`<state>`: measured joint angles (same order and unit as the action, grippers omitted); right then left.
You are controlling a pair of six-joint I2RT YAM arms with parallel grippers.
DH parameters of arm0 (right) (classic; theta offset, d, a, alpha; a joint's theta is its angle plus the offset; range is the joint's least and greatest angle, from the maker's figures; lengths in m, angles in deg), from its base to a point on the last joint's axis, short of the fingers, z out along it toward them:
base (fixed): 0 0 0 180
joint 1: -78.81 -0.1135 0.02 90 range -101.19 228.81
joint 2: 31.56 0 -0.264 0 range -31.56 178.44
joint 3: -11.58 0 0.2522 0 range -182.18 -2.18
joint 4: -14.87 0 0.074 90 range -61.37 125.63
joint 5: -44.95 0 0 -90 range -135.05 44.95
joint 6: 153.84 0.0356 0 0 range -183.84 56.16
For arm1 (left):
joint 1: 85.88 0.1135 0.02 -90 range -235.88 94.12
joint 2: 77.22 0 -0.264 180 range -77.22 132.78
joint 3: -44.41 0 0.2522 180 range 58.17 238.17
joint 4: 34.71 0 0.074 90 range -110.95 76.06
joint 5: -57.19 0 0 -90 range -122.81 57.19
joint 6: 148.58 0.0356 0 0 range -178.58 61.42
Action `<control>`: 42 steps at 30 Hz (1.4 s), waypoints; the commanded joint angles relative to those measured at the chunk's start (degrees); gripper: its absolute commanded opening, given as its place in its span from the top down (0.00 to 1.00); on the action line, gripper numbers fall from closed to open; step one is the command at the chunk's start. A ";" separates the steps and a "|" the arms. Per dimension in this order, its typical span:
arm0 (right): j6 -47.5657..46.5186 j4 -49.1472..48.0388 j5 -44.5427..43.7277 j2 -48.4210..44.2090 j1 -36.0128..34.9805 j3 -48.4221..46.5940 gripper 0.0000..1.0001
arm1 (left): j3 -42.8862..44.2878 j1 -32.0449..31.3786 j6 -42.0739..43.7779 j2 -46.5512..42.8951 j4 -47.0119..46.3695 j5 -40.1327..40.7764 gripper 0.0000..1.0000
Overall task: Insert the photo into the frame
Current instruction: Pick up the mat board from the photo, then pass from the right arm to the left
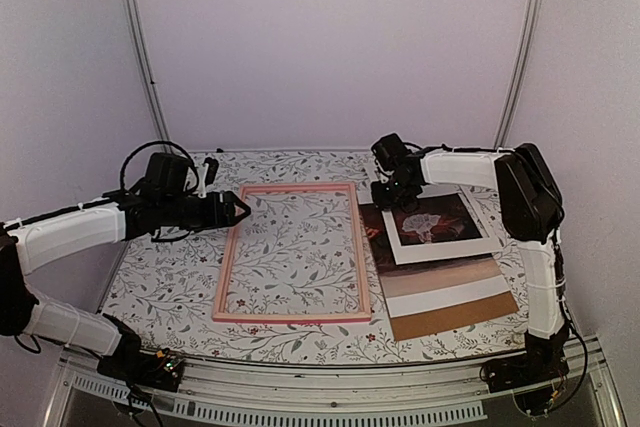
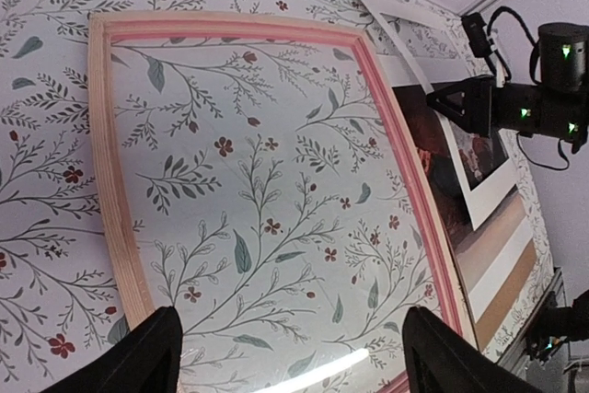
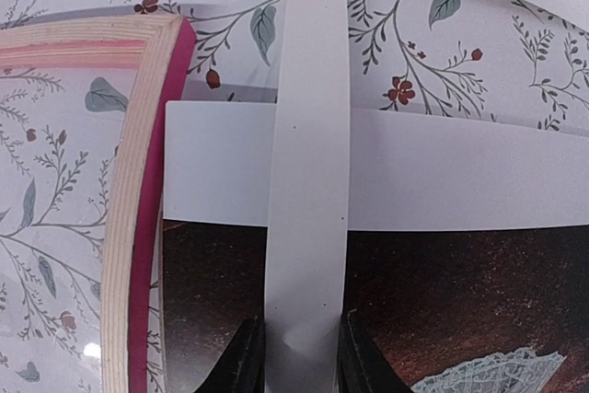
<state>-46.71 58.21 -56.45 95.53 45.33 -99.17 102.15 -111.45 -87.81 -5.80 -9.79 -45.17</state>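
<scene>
The pink-bordered frame (image 1: 361,247) lies flat at the table's centre, the tablecloth showing through it. The photo (image 1: 373,232), a dark reddish canyon print, lies right of it, mostly under a white mat (image 1: 445,247). My right gripper (image 1: 388,194) is at the middle of the mat's left side. In the right wrist view the gripper (image 3: 302,356) is shut on the mat's border strip (image 3: 308,181), raised above the photo (image 3: 460,301), with the frame's corner (image 3: 138,181) to the left. My left gripper (image 1: 236,209) hangs open and empty over the frame's left rim (image 2: 115,190); its fingertips (image 2: 138,356) show at the bottom.
A plain brown backing board (image 1: 450,319) lies at the near right, partly under the photo. The floral tablecloth (image 1: 165,277) covers the table. The table's front edge rail (image 1: 330,387) runs along the bottom. In the left wrist view the right gripper (image 2: 465,103) shows beyond the frame.
</scene>
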 commanded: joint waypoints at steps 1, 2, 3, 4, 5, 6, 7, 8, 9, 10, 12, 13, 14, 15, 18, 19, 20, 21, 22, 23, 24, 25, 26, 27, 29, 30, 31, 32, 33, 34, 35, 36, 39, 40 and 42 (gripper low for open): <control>0.89 0.88 0.57 -5.04 -0.05 0.91 0.72 | -1.24 -1.27 -0.49 0.13 -2.57 0.90 0.14; 1.00 0.90 0.72 -5.54 -0.09 1.19 0.72 | -1.39 -1.37 -0.66 0.01 -2.90 0.93 0.13; 1.06 0.79 0.92 -6.46 -0.10 1.71 0.72 | -1.51 -1.66 -0.85 -0.15 -3.26 1.00 0.12; 1.27 0.70 0.90 -7.26 -0.10 2.02 0.72 | -1.58 -1.87 -0.95 -0.28 -3.66 0.94 0.12; 1.32 0.66 0.88 -7.88 -0.10 2.33 0.72 | -1.62 -2.12 -0.93 -0.43 -4.03 1.01 0.11; 1.33 0.77 0.69 -8.71 -0.09 2.45 0.72 | -1.62 -2.45 -1.07 -0.48 -4.25 1.06 0.11; 1.33 0.94 0.48 -9.27 -0.09 2.50 0.72 | -1.58 -2.71 -1.17 -0.49 -4.50 1.25 0.11; 1.33 1.17 0.32 -9.95 -0.10 2.51 0.72 | -1.55 -2.86 -1.30 -0.49 -4.62 1.36 0.11; 1.33 1.36 0.10 -10.53 -0.09 2.51 0.72 | -1.49 -3.09 -1.39 -0.45 -4.71 1.52 0.11; 1.27 1.55 0.07 -11.39 -0.16 2.44 0.72 | -1.39 -3.30 -1.43 -0.41 -4.73 1.59 0.11; 1.18 1.98 -0.06 -12.57 -0.41 2.42 0.72 | -1.21 -3.71 -1.60 -0.40 -4.96 1.53 0.11; 1.22 2.28 -0.22 -13.37 -0.70 2.34 0.72 | -1.19 -3.95 -1.61 -0.36 -5.21 1.36 0.11; 1.17 2.54 -0.38 -13.84 -1.04 2.26 0.72 | -1.18 -4.30 -1.88 -0.43 -5.64 1.10 0.10; 1.16 2.77 -0.66 -14.51 -1.45 2.25 0.72 | -1.23 -4.43 -2.09 -0.53 -6.23 0.84 0.10; 1.25 3.63 -1.20 -16.26 -2.78 1.91 0.72 | -1.67 -5.08 -3.36 -0.91 -8.36 -0.21 0.09; 1.36 3.94 -1.26 -16.65 -3.35 1.89 0.72 | -1.90 -5.25 -3.82 -1.00 -9.12 -0.64 0.09; 1.54 4.13 -1.21 -17.37 -3.92 1.89 0.72 | -2.09 -5.54 -4.42 -1.31 -9.95 -0.91 0.09; 1.71 4.30 -1.24 -17.77 -4.58 1.89 0.72 | -2.33 -5.85 -5.14 -1.53 -10.22 -1.31 0.09; 1.85 4.52 -1.28 -18.25 -5.19 1.89 0.72 | -2.59 -6.16 -5.92 -1.74 -12.38 -1.62 0.09; 2.13 4.60 -1.25 -18.75 -5.88 1.89 0.72 | -2.87 -6.51 -6.92 -1.92 -13.53 -1.88 0.09; 2.26 4.60 -1.12 -18.95 -6.52 1.89 0.72 | -3.05 -6.99 -7.78 -2.12 -14.51 -2.03 0.09; 2.61 4.59 -0.94 -19.19 -7.34 1.89 0.72 | -3.22 -7.47 -8.55 -2.28 -15.44 -2.13 0.09; 2.84 4.54 -0.85 -19.30 -8.15 1.89 0.72 | -3.28 -7.97 -9.31 -2.39 -16.46 -2.14 0.09; 3.11 4.45 -0.70 -19.41 -9.24 1.89 0.72 | -3.41 -8.47 -10.22 -2.42 -17.37 -2.14 0.09; 3.87 3.87 0.18 -19.49 -10.81 2.02 0.72 | -3.81 -9.36 -12.14 -2.28 -19.48 -2.10 0.09; 4.30 3.31 1.31 -19.39 -11.55 2.25 0.72 | -4.15 -9.74 -13.19 -2.06 -20.56 -2.06 0.09; 4.58 2.76 2.19 -19.30 -12.26 2.54 0.72 | -4.48 -9.84 -14.44 -1.83 -21.81 -2.10 0.09; 5.18 2.17 3.01 -19.12 -12.96 2.82 0.72 | -4.92 -10.01 -15.71 -1.43 -22.97 -2.20 0.09; 5.50 1.55 3.79 -18.88 -13.74 3.12 0.72 | -5.38 -10.13 -17.01 -0.94 -24.28 -2.30 0.09; 5.96 0.91 4.57 -18.49 -14.48 3.39 0.72 | -5.85 -10.13 -18.37 -0.40 -26.14 -2.45 0.09; 6.50 0.24 5.35 -18.15 -15.18 3.61 0.72 | -6.39 -10.19 -19.53 0.27 -27.63 -2.60 0.09; 6.78 -0.31 6.14 -17.63 -15.87 3.77 0.72 | -6.90 -10.23 -20.90 1.03 -29.33 -2.78 0.09; 8.03 -2.23 8.34 -16.03 -17.68 4.14 0.72 | -8.15 -10.21 -24.47 4.14 -33.28 -3.39 0.10; 8.37 -2.80 8.73 -15.67 -18.33 4.25 0.72 | -8.30 -10.21 -25.34 5.18 -34.48 -3.73 0.10; 8.98 -3.61 9.65 -14.77 -19.52 4.27 0.72 | -8.65 -10.21 -26.77 7.25 -37.11 -4.48 0.11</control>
<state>-40.18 58.21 -50.05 78.76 27.78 -95.50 94.88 -121.02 -109.38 -2.11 -38.92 -47.88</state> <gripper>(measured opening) 0.281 0.900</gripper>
